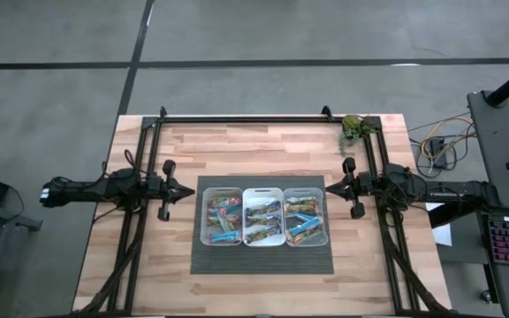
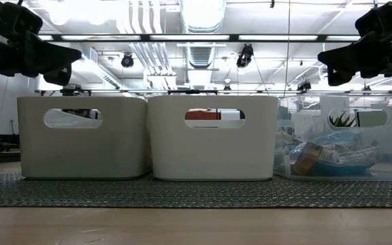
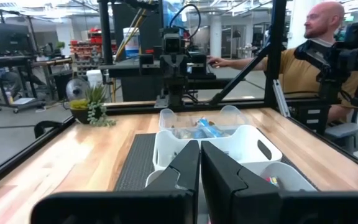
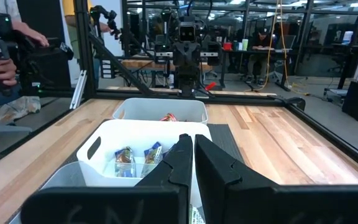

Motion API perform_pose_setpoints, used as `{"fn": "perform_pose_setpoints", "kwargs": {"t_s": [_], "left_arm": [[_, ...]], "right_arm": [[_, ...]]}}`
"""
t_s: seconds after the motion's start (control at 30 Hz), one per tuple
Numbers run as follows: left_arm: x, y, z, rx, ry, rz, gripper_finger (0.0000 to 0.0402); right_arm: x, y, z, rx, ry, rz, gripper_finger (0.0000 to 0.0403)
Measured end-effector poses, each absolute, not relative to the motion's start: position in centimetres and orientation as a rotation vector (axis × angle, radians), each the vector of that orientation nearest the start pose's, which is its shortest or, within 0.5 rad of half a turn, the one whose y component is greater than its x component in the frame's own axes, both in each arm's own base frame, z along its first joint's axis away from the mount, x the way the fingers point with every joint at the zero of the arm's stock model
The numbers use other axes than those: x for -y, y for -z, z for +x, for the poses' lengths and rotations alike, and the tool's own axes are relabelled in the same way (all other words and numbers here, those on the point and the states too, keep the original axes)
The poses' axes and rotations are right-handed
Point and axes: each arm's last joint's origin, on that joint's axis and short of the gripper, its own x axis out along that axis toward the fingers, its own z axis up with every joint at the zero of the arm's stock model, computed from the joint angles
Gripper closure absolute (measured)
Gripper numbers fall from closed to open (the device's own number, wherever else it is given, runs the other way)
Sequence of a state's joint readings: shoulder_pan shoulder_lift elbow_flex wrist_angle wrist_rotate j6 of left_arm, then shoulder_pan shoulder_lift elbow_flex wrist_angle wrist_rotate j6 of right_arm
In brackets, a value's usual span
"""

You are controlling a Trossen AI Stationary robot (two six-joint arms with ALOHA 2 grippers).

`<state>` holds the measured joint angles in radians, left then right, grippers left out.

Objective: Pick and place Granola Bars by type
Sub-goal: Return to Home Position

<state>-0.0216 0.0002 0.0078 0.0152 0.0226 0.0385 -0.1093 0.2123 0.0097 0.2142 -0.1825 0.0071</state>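
Observation:
Three plastic bins stand side by side on a dark mat (image 1: 263, 258) in the middle of the table: left bin (image 1: 222, 219), middle bin (image 1: 262, 217), right bin (image 1: 305, 218). Each holds several Granola Bars (image 1: 224, 221) in blue, tan and silvery wrappers, and in the low view some show through the right bin's wall (image 2: 332, 155). My left gripper (image 1: 190, 189) hovers just left of the bins, fingers shut (image 3: 199, 163). My right gripper (image 1: 328, 186) hovers just right of them, fingers shut (image 4: 193, 155). Both are above the table and point toward the bins.
A green leafy plant (image 1: 353, 128) sits at the table's far right corner. Black frame rails (image 1: 246, 117) run along the far edge and both sides. Bare wood lies near and far of the mat. A person (image 3: 309, 56) sits beyond the table's right side.

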Motion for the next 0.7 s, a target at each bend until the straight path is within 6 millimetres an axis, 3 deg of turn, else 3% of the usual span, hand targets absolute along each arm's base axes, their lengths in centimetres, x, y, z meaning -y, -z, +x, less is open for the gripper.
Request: {"fn": "perform_pose_setpoints", "kwargs": {"t_s": [0.7], "left_arm": [[0.23,-16.39,9.94,-0.027,0.029,0.018,0.0402]], "right_arm": [[0.68,-16.97,11.01,0.011,-0.073,0.005,0.0394]]}}
